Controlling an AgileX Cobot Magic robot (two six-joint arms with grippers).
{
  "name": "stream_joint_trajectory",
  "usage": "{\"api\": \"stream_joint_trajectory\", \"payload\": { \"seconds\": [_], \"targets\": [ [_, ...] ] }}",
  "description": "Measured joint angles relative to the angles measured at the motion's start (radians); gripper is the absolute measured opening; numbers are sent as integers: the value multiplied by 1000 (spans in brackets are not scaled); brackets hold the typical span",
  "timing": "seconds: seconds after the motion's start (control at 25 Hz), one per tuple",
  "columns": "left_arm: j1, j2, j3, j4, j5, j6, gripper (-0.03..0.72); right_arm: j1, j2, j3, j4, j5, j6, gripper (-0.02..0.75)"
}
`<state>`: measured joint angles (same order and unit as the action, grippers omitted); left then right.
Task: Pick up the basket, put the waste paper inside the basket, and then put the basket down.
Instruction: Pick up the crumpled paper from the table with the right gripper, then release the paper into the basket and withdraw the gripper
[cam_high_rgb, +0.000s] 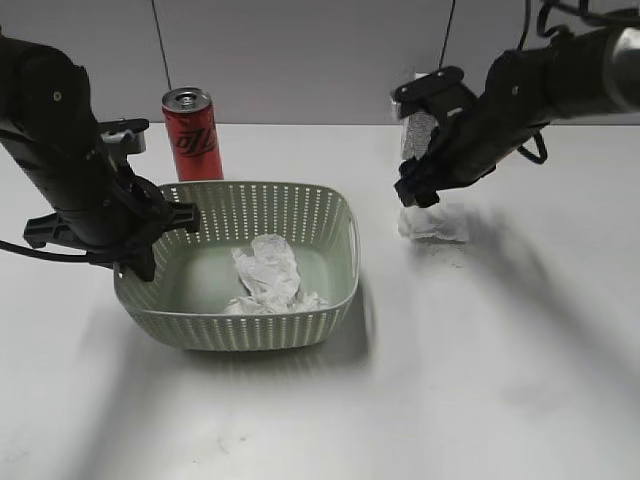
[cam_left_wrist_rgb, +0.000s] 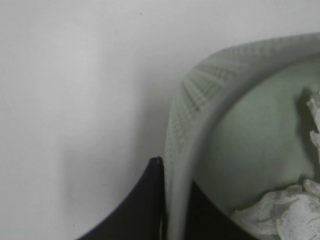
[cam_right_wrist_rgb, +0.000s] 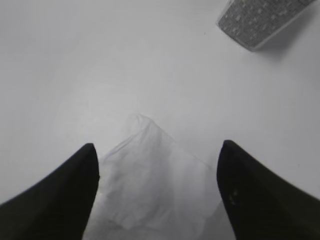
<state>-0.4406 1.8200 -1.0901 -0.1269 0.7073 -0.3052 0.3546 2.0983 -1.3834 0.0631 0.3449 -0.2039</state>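
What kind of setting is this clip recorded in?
Probably a lab test bench, not a home: a bare white tabletop against a plain grey wall, with staged props, a pale green slotted plastic basket and a red drink can.

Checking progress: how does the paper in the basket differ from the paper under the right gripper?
Paper in the basket lies on the basket floor; the paper on the table lies bare, right of the basket. The left gripper clamps the basket rim; the right gripper, open, frames the table paper without touching it. The basket paper looks bulkier, the table paper flatter. Both are crumpled white.
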Motion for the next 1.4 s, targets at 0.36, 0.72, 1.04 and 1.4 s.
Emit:
{"api": "stream_joint_trajectory", "payload": {
  "seconds": [0.36, 0.72, 1.04, 1.4],
  "targets": [
    [0, 0, 0, -5, 20, 0, 0, 0, 100, -3, -49, -30, 1, 397],
    [0, 0, 0, -5, 25, 0, 0, 12, -152, -122, 171, 202, -23, -8],
    [0, 0, 0, -8, -26, 0, 0, 224, -274, -106, 369, 257, -136, -8],
    [0, 0, 0, -10, -27, 0, 0, 334, -169, -67, 334, 257, -140, 585]
  ]
}}
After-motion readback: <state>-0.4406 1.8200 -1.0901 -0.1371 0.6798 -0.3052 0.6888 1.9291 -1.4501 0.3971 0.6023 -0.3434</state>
